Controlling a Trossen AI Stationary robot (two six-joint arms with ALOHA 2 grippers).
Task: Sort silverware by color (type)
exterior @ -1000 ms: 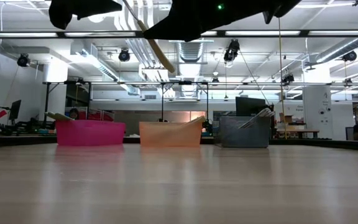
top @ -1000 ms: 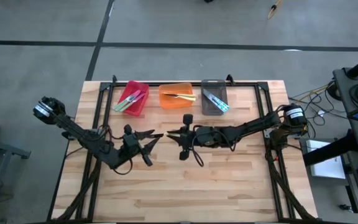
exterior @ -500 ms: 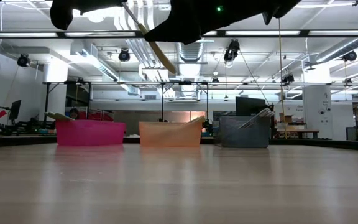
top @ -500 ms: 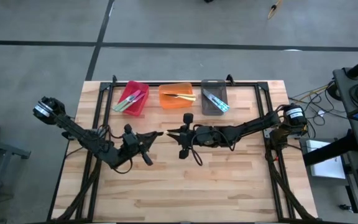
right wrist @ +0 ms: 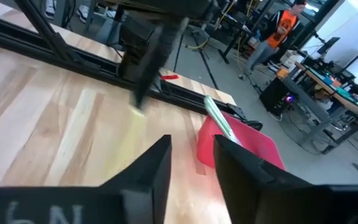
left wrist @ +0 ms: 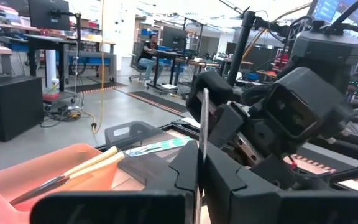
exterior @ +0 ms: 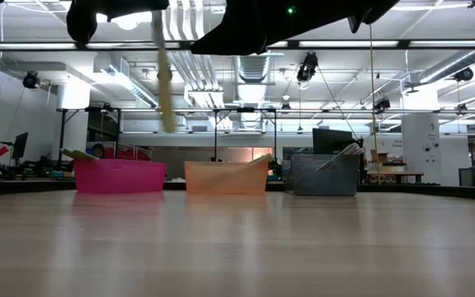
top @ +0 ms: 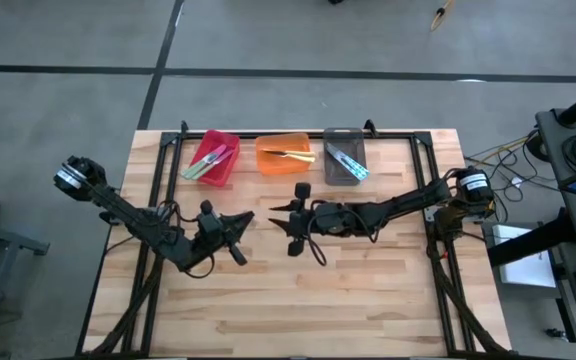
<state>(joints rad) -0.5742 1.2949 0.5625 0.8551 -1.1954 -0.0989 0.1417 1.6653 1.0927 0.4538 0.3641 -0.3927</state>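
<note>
My left gripper [top: 245,219] is shut on a pale yellow-handled piece of silverware [exterior: 165,87], held high over the table's middle. My right gripper [top: 277,212] faces it from the right, a little apart; the gap between its fingers [right wrist: 191,158] holds nothing. More silverware lies in three bins at the far edge. Green-handled pieces [top: 206,162] are in the red bin [top: 220,143], yellow-handled ones [top: 290,154] in the orange bin [top: 272,163], and light blue ones [top: 348,162] in the grey bin [top: 339,137]. My left gripper pinches the utensil between its two fingers, which reach level from the table's left and lie across it. The thin metal end [left wrist: 203,121] stands up above the fingertips. The pale yellow handle [exterior: 166,99] hangs straight down below them, clear of the table.
A black metal frame [top: 398,136] runs along the table's far edge and down both sides. The wooden top [top: 298,300] nearer the front shows bare boards. Beyond the table are desks and people in the room.
My left gripper has shut on the yellow-handled utensil that my right gripper held out. My right gripper has let go. The utensil, slanted before, has swung to hang straight down from my left gripper.
</note>
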